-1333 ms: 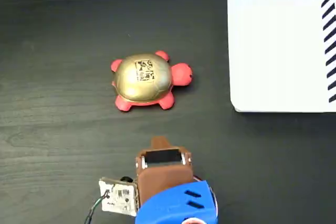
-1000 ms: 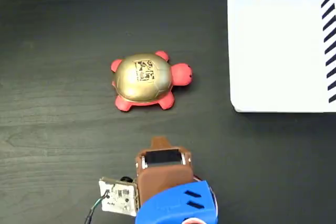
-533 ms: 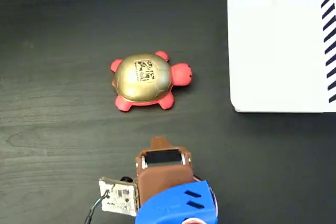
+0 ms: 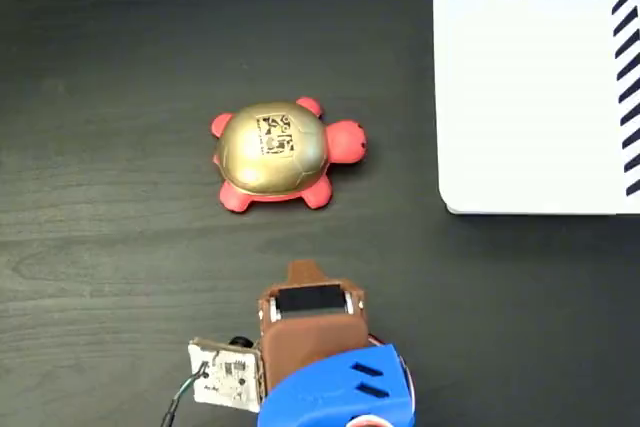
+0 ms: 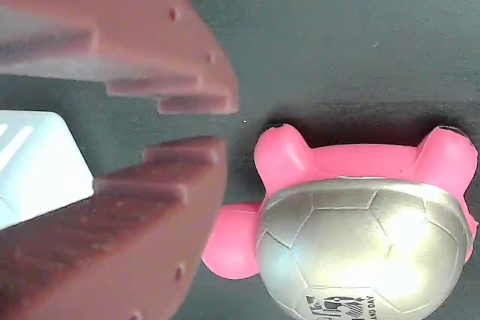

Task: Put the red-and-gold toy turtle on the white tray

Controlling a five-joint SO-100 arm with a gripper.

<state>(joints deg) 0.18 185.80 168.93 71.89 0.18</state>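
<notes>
We see the white tray (image 4: pixel 540 97) at the upper right of the fixed view, resting on the dark table (image 4: pixel 110 247); nothing lies on the part of its surface that shows, and its black stripes run along the top and right edges. The red-and-gold toy turtle (image 4: pixel 278 153) sits on the table well to the left of the tray, head toward it; our gripper (image 5: pixel 217 124) hangs near the turtle, touching nothing, its brown fingers (image 5: pixel 150 50) only a narrow gap apart and empty.
</notes>
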